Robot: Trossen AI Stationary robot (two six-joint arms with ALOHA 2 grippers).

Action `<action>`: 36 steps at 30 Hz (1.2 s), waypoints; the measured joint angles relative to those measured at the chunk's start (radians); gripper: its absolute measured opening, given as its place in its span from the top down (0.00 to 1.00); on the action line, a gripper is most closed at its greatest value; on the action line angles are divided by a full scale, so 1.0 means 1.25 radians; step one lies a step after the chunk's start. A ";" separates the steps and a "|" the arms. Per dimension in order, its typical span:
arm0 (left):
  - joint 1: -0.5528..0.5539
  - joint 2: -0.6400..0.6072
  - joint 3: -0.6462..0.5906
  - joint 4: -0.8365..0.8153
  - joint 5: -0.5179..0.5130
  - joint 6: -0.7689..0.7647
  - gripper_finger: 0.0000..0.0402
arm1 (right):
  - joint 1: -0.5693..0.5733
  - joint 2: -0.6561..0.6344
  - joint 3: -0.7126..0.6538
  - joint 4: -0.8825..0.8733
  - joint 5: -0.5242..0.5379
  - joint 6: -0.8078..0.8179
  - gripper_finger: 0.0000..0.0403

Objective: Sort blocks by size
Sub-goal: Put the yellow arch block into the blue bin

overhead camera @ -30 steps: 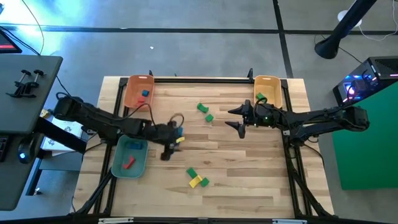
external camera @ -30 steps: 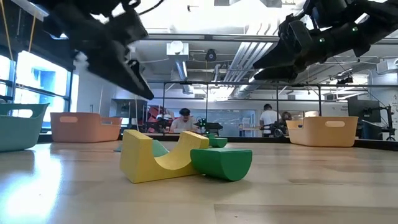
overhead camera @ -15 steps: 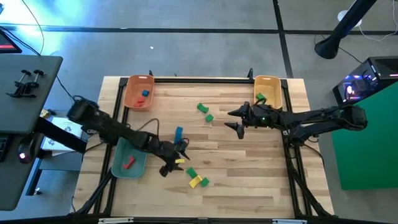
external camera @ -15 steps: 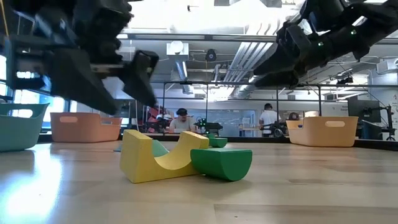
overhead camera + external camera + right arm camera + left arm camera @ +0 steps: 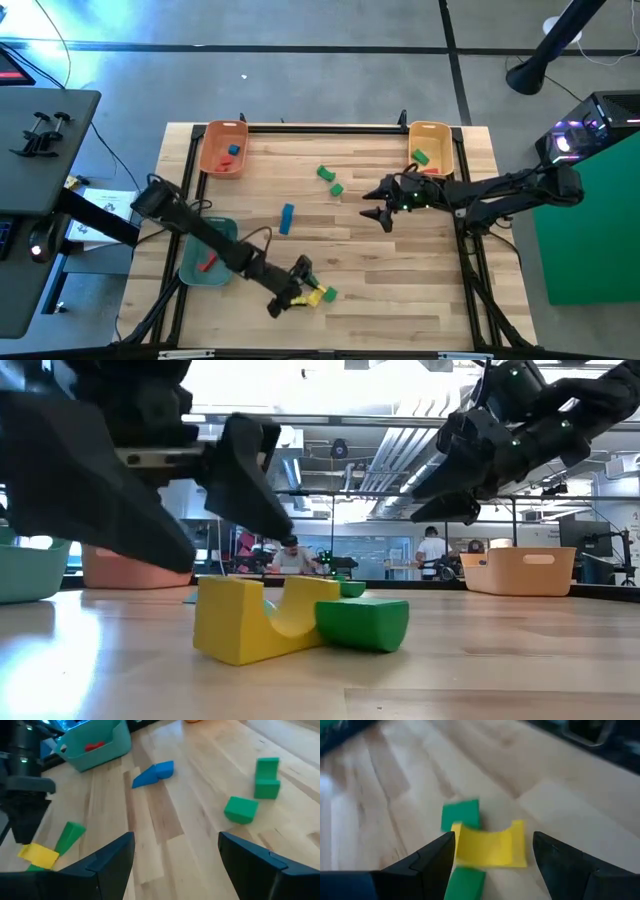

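A yellow arch block (image 5: 490, 846) lies on the table near the front edge, with one green block (image 5: 461, 814) behind it and another (image 5: 465, 883) beside it. My left gripper (image 5: 297, 288) is low over them and open, a finger on either side of the arch (image 5: 262, 622). A blue block (image 5: 287, 218) lies mid-table, and two green blocks (image 5: 330, 180) lie farther back. My right gripper (image 5: 372, 204) hangs open above the table's right half, over nothing. My left gripper comes at the yellow arch slanting down from the table's left, one finger (image 5: 432, 857) beside one of its ends (image 5: 457, 845) and the other finger clear of the opposite end. I cannot tell whether the nearer finger touches it. The arch rests on the table.
A teal tray (image 5: 190, 262) with a red block stands at the left. An orange tray (image 5: 212, 160) with a blue and a red block sits far left. A yellow tray (image 5: 440, 150) with a green block sits far right. Bare wood lies between the blocks.
My left gripper has swept from beside the blue block toward the table's near edge and right, sinking and rolling, and now straddles the yellow arch. The arch and the green block next to it have shifted slightly. The blue block stays where it lay.
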 joint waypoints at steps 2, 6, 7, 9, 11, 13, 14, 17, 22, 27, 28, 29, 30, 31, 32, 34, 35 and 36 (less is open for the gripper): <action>-0.002 0.032 0.014 -0.007 -0.024 -0.052 0.37 | 0.016 0.000 0.000 -0.001 -0.004 -0.005 0.30; -0.002 0.080 0.055 -0.003 -0.028 -0.116 0.37 | 0.051 0.000 0.000 -0.016 -0.004 -0.032 0.30; -0.004 0.090 0.066 0.000 -0.025 -0.132 0.37 | 0.058 0.000 0.000 -0.018 -0.004 -0.038 0.30; -0.009 0.112 0.082 -0.004 -0.024 -0.163 0.38 | 0.071 0.000 0.000 -0.017 -0.003 -0.042 0.30; -0.014 0.127 0.096 -0.006 -0.025 -0.195 0.40 | 0.083 0.000 0.000 -0.019 0.006 -0.050 0.30; -0.018 0.133 0.107 -0.001 -0.023 -0.233 0.45 | 0.092 0.000 0.000 -0.020 0.013 -0.056 0.30; -0.021 0.133 0.107 -0.008 -0.024 -0.252 0.47 | 0.096 0.000 0.000 -0.021 0.015 -0.059 0.30; -0.026 0.133 0.109 -0.014 -0.035 -0.327 0.59 | 0.100 0.000 0.000 -0.020 0.017 -0.069 0.30; -0.030 0.127 0.122 -0.049 -0.030 -0.443 0.80 | 0.102 0.000 0.000 -0.020 0.017 -0.077 0.30; -0.030 0.127 0.182 -0.176 -0.019 -0.481 0.80 | 0.102 0.000 0.000 -0.019 0.018 -0.103 0.30; -0.030 0.127 0.199 -0.210 -0.019 -0.481 0.80 | 0.102 0.000 0.000 -0.020 0.018 -0.103 0.30; -0.030 0.127 0.219 -0.247 -0.019 -0.480 0.80 | 0.102 0.000 0.000 -0.020 0.018 -0.103 0.30; -0.030 0.127 0.240 -0.287 -0.022 -0.479 0.80 | 0.102 0.000 0.000 -0.020 0.018 -0.103 0.30; -0.030 0.129 0.262 -0.326 -0.026 -0.474 0.80 | 0.102 0.000 0.000 -0.021 0.018 -0.103 0.30; -0.030 0.130 0.287 -0.368 -0.032 -0.469 0.80 | 0.102 0.000 0.000 -0.022 0.018 -0.104 0.30; -0.030 0.131 0.342 -0.466 -0.054 -0.470 0.85 | 0.102 0.000 0.000 -0.022 0.018 -0.110 0.30; -0.030 0.131 0.373 -0.513 -0.063 -0.473 0.86 | 0.102 0.000 0.000 -0.022 0.018 -0.111 0.30; -0.030 0.130 0.403 -0.562 -0.071 -0.475 0.87 | 0.102 0.000 0.000 -0.023 0.018 -0.111 0.30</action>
